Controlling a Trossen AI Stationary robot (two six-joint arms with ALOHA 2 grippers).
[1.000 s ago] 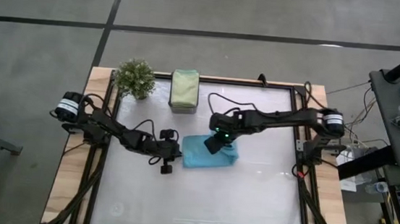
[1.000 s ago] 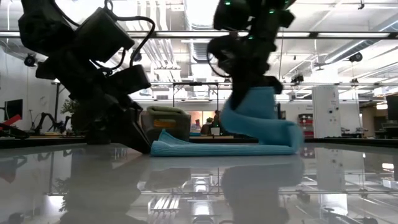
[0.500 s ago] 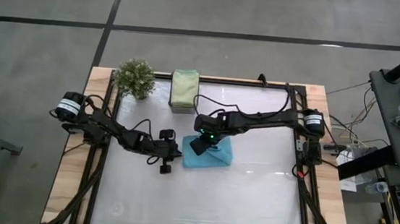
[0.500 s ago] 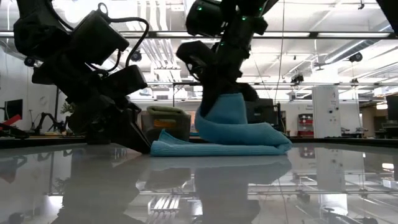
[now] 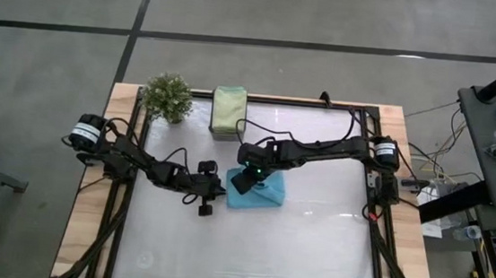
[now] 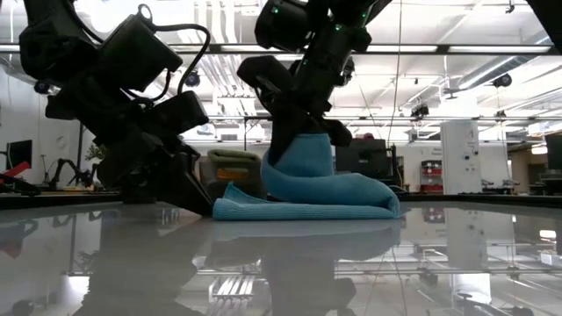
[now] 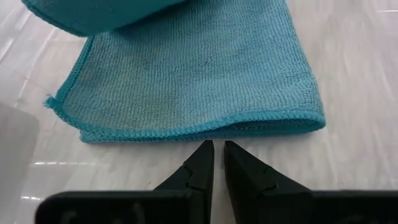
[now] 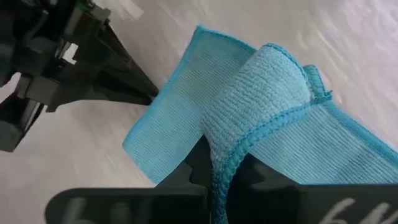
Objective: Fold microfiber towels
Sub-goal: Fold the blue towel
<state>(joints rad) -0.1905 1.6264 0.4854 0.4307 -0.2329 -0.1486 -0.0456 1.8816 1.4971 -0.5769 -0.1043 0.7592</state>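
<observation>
Low view: blue towel mid-desk, limp and light (drapes freely), hem pinched in closed right hand; empty left hand shut beside folded edge. Best gripped at corners.

L end effector low, closed; R end effector clamped.

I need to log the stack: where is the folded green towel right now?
In the high view the folded green towel lies at the table's far edge, left of centre, beside the potted plant.
</observation>
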